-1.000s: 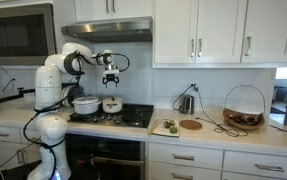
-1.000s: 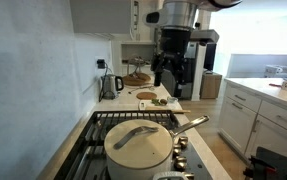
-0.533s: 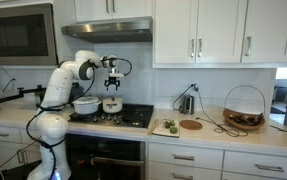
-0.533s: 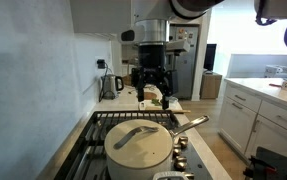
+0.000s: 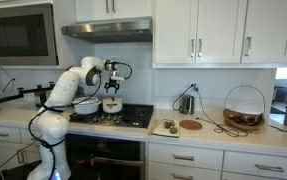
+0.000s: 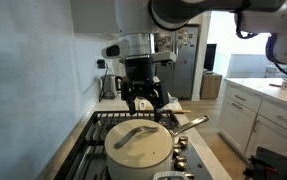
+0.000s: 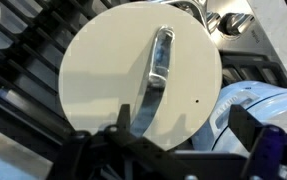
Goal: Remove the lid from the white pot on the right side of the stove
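Note:
The black stove (image 5: 128, 118) holds two white pots. The smaller white pot (image 5: 111, 105) stands on its right side, with its pale lid (image 5: 111, 99) on it. My gripper (image 5: 111, 87) hangs open and empty a little above that lid. In an exterior view my gripper (image 6: 143, 97) is above the small pot in the foreground. In the wrist view my open fingers (image 7: 188, 135) frame the lower edge, and the larger pot's white body (image 7: 245, 98) shows at lower right, partly behind one finger.
The larger white pot (image 5: 85, 104) stands right beside the small one; the small pot's cream lid with a metal arch handle (image 6: 138, 140) (image 7: 143, 70) fills the wrist view. A range hood (image 5: 108, 30) is overhead. A kettle (image 5: 186, 103), a cutting board (image 5: 190, 125) and a wire basket (image 5: 244, 108) stand on the counter.
My gripper has come down from near the hood toward the small pot, and closer to the pots in both exterior views. It stays open. The pots have not moved.

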### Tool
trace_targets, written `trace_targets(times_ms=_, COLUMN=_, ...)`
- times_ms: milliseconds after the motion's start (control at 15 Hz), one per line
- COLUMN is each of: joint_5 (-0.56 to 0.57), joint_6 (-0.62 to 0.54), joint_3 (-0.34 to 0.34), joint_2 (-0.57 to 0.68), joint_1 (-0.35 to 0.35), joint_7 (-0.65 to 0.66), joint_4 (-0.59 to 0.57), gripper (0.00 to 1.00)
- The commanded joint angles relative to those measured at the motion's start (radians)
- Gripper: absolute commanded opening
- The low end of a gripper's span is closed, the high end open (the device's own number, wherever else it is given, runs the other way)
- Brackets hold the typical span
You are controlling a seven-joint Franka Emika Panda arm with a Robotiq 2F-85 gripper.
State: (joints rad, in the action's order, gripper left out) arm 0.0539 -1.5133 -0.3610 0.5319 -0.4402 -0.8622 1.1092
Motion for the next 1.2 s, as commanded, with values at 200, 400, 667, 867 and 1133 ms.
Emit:
trace_targets(times_ms=200, joint_5=0.001, joint_6=0.044, joint_3=-0.002, joint_2=0.065, joint_1=-0.015, joint_7=-0.016, joint_4=-0.075, gripper=1.00)
trace_targets(times_ms=400, joint_5=0.001, joint_6=0.039, joint_3=0.000, joint_2=0.067, joint_1=-0.011, joint_7=-0.011, joint_4=-0.062, gripper=1.00)
trace_targets(times_ms=667, joint_5=-0.007, joint_6=0.031, joint_3=-0.002, joint_2=0.064, joint_1=-0.004, joint_7=-0.009, joint_4=-0.043, gripper=1.00)
trace_targets(times_ms=867, joint_5=-0.011, joint_6=0.027, joint_3=-0.003, joint_2=0.061, joint_1=0.000, joint_7=-0.006, joint_4=-0.028, gripper=1.00)
trace_targets(times_ms=1133, joint_5=-0.009, joint_6=0.017, joint_3=-0.001, joint_2=0.057, joint_1=0.001, joint_7=0.003, joint_4=0.003, gripper=1.00)
